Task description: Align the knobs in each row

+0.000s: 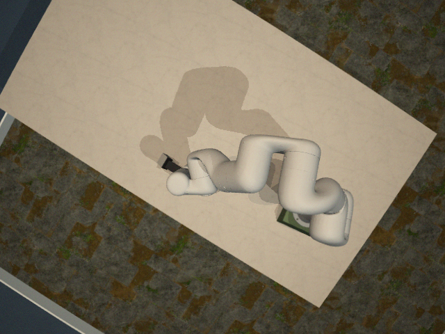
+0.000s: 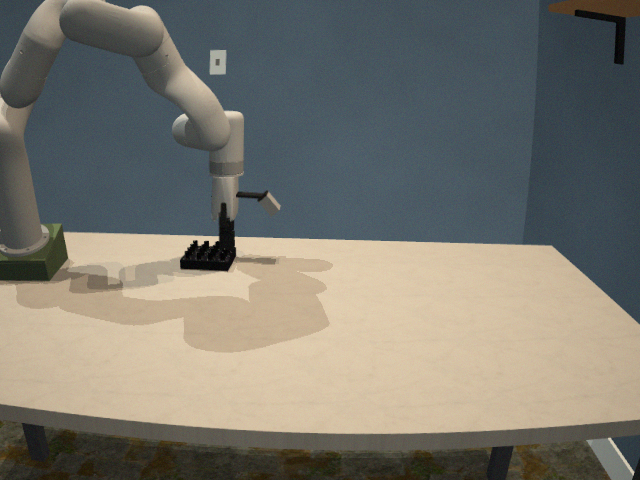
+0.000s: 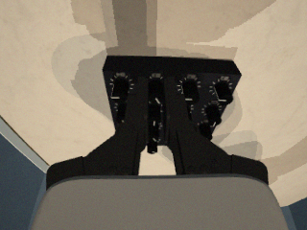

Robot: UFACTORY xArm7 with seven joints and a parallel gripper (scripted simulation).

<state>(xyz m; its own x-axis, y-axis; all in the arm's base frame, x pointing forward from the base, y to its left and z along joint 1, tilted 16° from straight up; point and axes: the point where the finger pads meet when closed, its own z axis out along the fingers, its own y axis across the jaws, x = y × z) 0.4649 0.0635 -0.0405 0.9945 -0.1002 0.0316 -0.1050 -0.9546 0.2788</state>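
Note:
The black knob box (image 2: 206,264) (image 3: 173,64) stands on the table; the arm hides it in the top view. In the wrist view its front side with the printed names is at the top. My gripper (image 3: 155,91) (image 2: 227,250) points down, its fingers either side of the front row's second knob from the left in that view, knob 3. It is shut on this knob, whose white line (image 3: 157,101) slants. The row's other knobs (image 3: 121,86) (image 3: 190,87) (image 3: 223,90) show short lines toward image left. The fingers hide parts of rows behind.
Knobs of the rows behind (image 3: 211,113) stand close beside and below the fingers in the wrist view. The arm's green base (image 1: 293,223) (image 2: 25,269) stands on the table (image 1: 108,53) (image 2: 413,335). A shelf (image 2: 599,7) is on the wall.

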